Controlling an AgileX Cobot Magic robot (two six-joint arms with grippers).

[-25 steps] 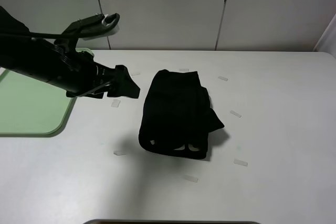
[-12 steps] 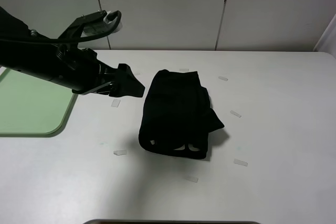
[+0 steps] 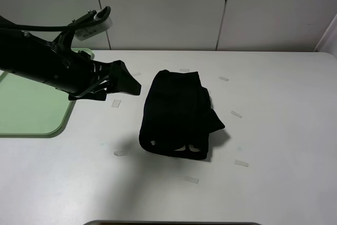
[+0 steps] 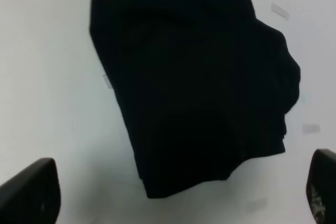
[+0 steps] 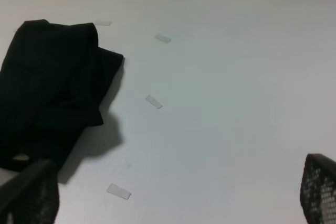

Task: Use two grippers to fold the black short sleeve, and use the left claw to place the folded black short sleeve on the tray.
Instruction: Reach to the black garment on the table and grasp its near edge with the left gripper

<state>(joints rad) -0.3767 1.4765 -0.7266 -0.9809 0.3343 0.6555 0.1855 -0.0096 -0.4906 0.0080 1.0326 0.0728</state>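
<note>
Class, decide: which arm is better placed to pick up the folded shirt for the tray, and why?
Left. Its open pincer hovers just beside the folded black shirt, on the green tray's side. The right arm is outside the overhead view.

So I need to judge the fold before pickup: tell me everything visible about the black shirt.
The soft black cloth short-sleeve shirt lies folded into a compact, roughly rectangular bundle on the white table, right of the tray. Pale lettering peeks out at its near edge, and a flap bulges from its right side. Nothing grips it.

A lab: bare white table (image 3: 274, 130), plain wall panels (image 3: 163, 9).
</note>
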